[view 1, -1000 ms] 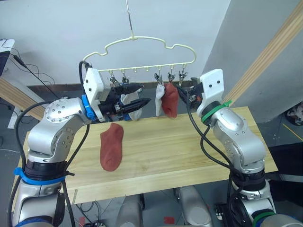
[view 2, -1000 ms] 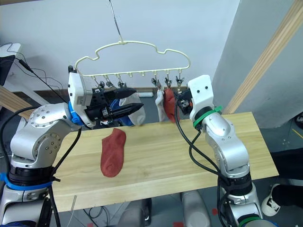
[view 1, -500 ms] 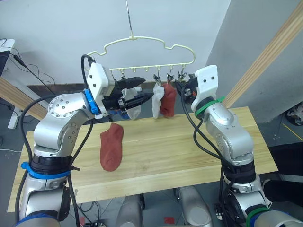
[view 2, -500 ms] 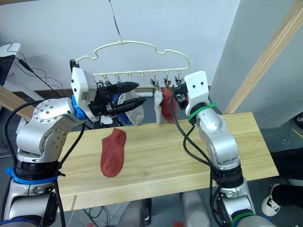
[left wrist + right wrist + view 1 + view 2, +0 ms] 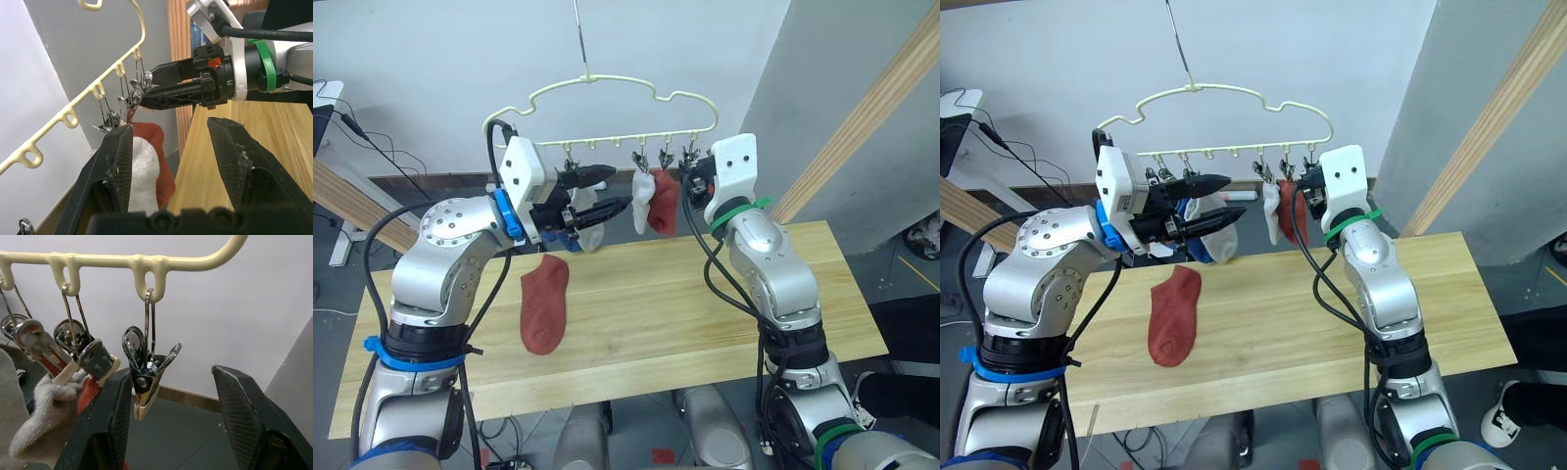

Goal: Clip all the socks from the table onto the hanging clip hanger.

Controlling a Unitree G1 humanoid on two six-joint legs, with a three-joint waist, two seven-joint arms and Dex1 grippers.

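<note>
The pale yellow clip hanger (image 5: 607,86) hangs above the far edge of the table (image 5: 705,294). A light grey sock (image 5: 643,202) and a rust-red sock (image 5: 664,204) hang clipped side by side near its right end. One rust-red sock (image 5: 544,302) lies flat on the table. My left gripper (image 5: 617,188) is open and holds nothing, just left of the hung pair. Behind it hang another grey sock (image 5: 1221,238) and a blue sock (image 5: 1197,245). My right gripper (image 5: 171,377) is open, its fingers on either side of the empty end clip (image 5: 145,378).
A slanted wooden beam (image 5: 871,108) rises at the right of the table and another (image 5: 352,201) at the left. Cables (image 5: 372,147) trail along the wall at the left. The table's right half is bare wood.
My right gripper has moved left to the end clip. My left gripper has barely moved. The hung grey and red socks have swayed slightly.
</note>
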